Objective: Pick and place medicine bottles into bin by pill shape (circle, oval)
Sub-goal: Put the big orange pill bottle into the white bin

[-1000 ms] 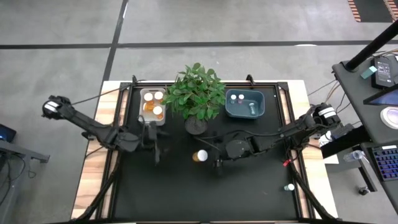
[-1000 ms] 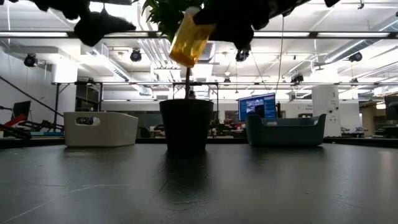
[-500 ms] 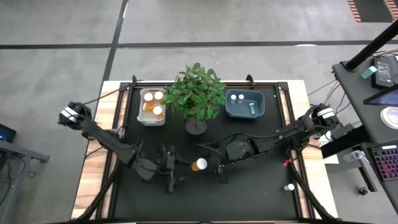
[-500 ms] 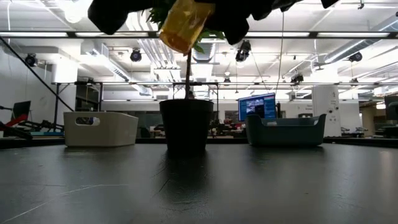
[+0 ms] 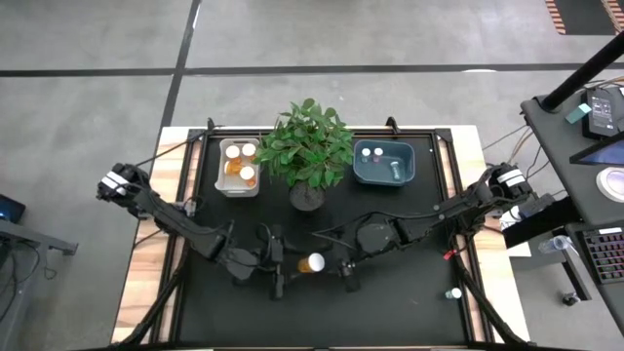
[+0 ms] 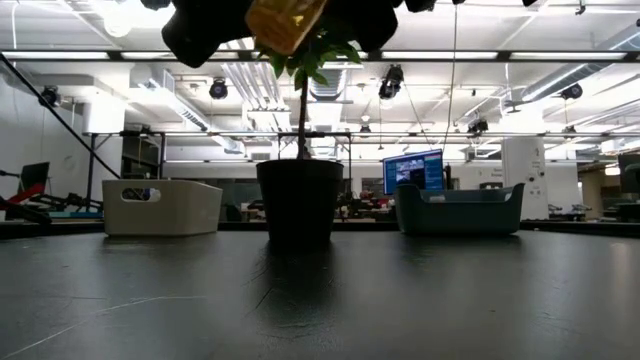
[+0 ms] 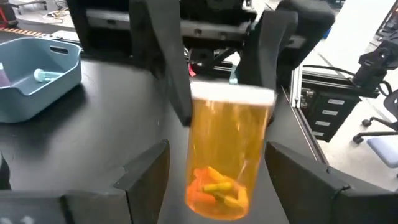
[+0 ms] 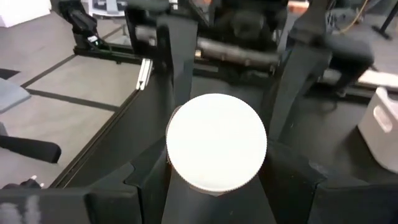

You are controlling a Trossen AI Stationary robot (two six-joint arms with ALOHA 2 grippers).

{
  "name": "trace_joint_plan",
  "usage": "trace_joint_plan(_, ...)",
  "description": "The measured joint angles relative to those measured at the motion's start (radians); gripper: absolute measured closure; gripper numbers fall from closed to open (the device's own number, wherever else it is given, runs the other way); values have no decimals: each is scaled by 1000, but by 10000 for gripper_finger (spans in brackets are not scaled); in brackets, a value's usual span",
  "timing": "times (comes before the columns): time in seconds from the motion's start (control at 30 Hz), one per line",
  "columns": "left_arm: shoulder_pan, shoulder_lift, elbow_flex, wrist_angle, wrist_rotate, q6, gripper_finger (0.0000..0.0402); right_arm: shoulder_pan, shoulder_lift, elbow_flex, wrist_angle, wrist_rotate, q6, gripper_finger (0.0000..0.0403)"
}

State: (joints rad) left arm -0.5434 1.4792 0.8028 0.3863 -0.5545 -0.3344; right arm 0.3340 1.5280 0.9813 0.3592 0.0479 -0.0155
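Note:
An amber medicine bottle (image 5: 308, 262) with a white cap (image 8: 216, 142) hangs high above the middle of the table, with my right gripper (image 5: 328, 263) shut on it. Yellow and orange pills (image 7: 214, 190) lie in its base end. My left gripper (image 5: 283, 265) faces it from the table's left, open. Its two fingers (image 7: 146, 171) stand on either side of the bottle's base end; I cannot tell if they touch it. In the low view only the bottle's amber body (image 6: 285, 20) shows at the top edge. My right gripper pinches the bottle between its two fingers (image 7: 177, 87) at the cap end (image 7: 231, 94). The fingers come about level from the table's right. The bottle is lifted clear and tilted, its cap toward my right wrist and its base toward my left gripper.
A potted plant (image 5: 310, 146) stands at the far middle. Left of it is a white bin (image 5: 226, 181) holding amber bottles; right of it is a blue bin (image 5: 383, 179) holding small pale bottles. One small bottle (image 5: 454, 292) stands near the table's right near corner.
My left gripper has swung from beside the white bin toward the near edge and the right, up to the bottle, and stays open. My right gripper has turned a little, and the bottle in it has tipped and come toward the near edge.

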Motion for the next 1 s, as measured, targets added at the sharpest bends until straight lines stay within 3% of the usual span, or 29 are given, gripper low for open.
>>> trace_joint_plan(0.4, 5, 37, 14, 3, 34, 8, 159, 0, -2, 1, 20, 4, -30, 197)
trace_joint_plan(0.67, 7, 30, 13, -3, 34, 12, 236, 0, -2, 1, 21, 2, -29, 195)
trace_joint_plan(0.8, 8, 30, 13, -3, 35, 8, 255, 0, -2, 1, 16, 6, -19, 170)
trace_joint_plan(1.0, 7, 10, 13, -20, 35, 4, 247, -1, -19, 1, -24, 7, -12, 109)
